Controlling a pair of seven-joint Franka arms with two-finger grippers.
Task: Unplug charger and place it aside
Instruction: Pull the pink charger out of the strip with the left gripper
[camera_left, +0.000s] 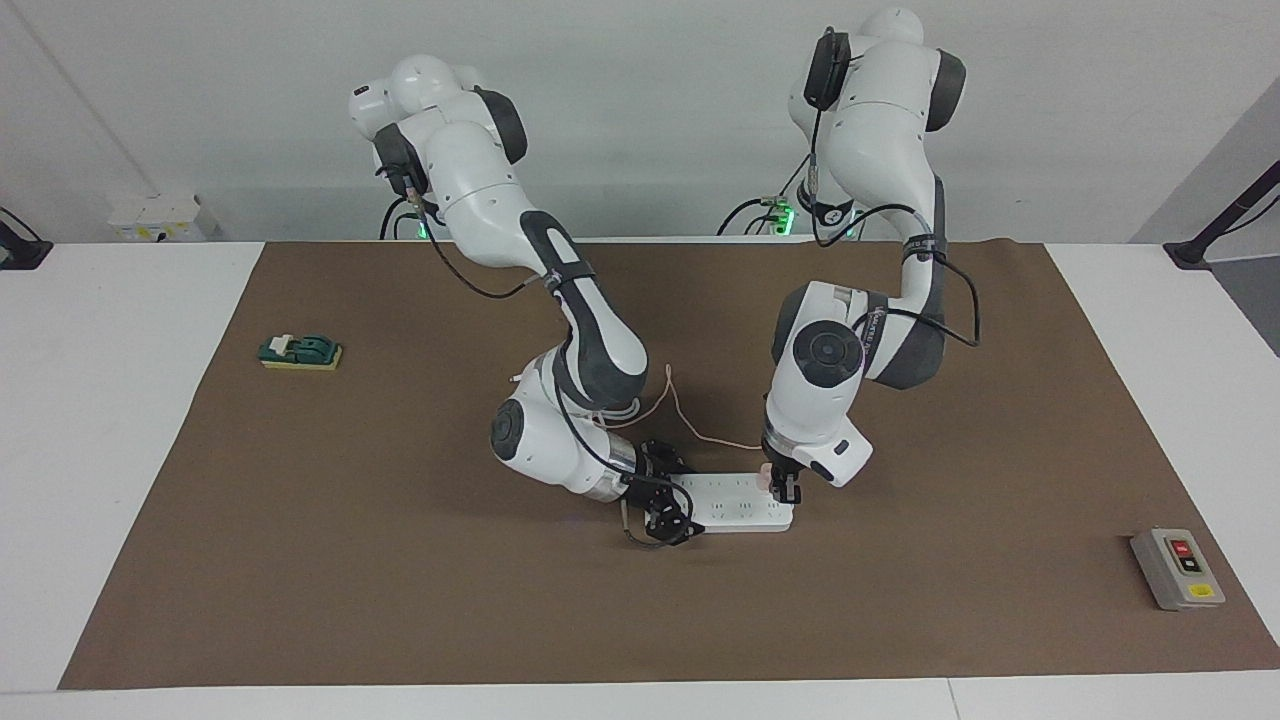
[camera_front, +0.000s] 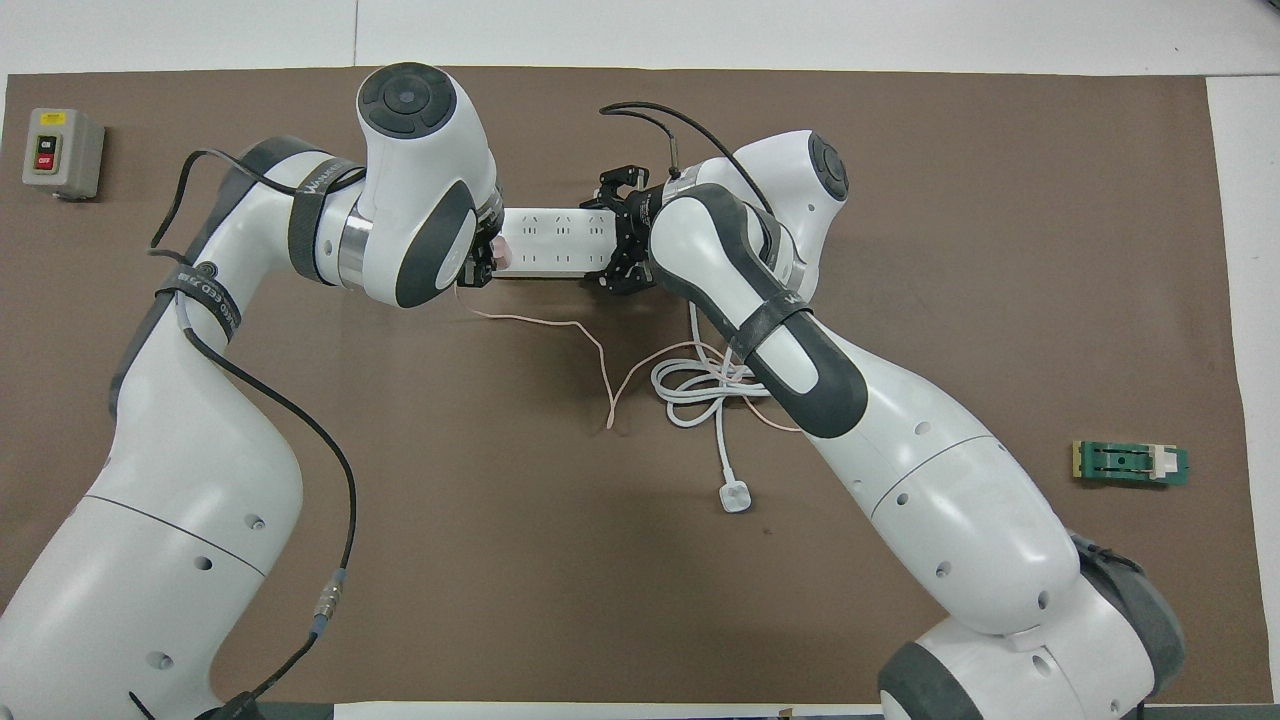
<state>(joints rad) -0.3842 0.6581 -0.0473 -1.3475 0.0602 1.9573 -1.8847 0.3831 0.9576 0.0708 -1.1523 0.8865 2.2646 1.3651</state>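
Note:
The pale pink charger (camera_left: 766, 479) (camera_front: 503, 258) sits plugged into the end of the white power strip (camera_left: 735, 505) (camera_front: 550, 243) that points toward the left arm's end of the table. My left gripper (camera_left: 783, 490) (camera_front: 485, 265) comes down from above and is shut on the charger. The charger's thin pink cable (camera_left: 700, 432) (camera_front: 590, 345) trails over the mat toward the robots. At the strip's other end, my right gripper (camera_left: 668, 512) (camera_front: 612, 240) straddles the strip low over the mat and is shut on it.
A coiled thick white cord (camera_front: 700, 385) with a white plug (camera_front: 737, 497) lies nearer to the robots than the strip. A grey switch box (camera_left: 1177, 568) (camera_front: 62, 152) sits toward the left arm's end, and a green block (camera_left: 300, 351) (camera_front: 1130, 463) toward the right arm's end.

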